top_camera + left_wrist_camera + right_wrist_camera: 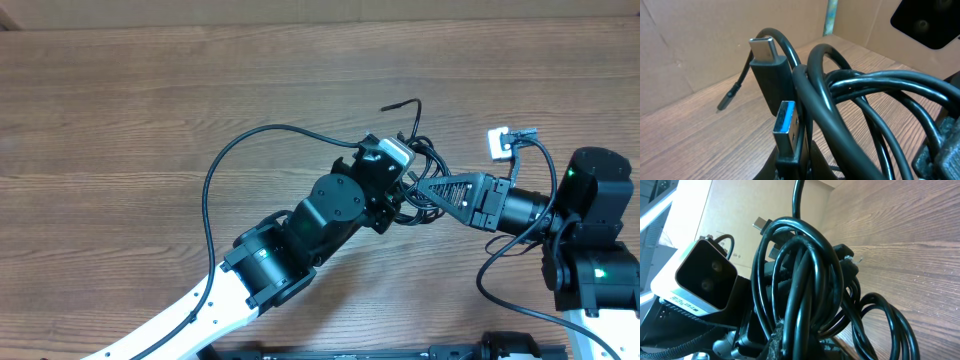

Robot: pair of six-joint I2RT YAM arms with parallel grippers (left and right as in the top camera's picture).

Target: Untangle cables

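The cables (420,165) are a tangled bundle of thin black cords held between both grippers near the table's middle. One loose end (398,103) sticks out toward the far side. My left gripper (397,190) is shut on the black housing of a blue-tongued USB plug (786,125), its fingers (795,167) on either side. A second silver-tipped plug (765,49) stands behind it, with loops (865,85) to the right. My right gripper (420,190) is shut among several loops of the bundle (800,275), which pass around its fingers (800,345).
The left arm's own thicker black wire (212,175) arcs over the table on the left. The right arm's wire ends at its white wrist camera. A cardboard wall (690,40) stands behind the wooden table (120,100). The left wrist camera (705,277) is close to the right gripper.
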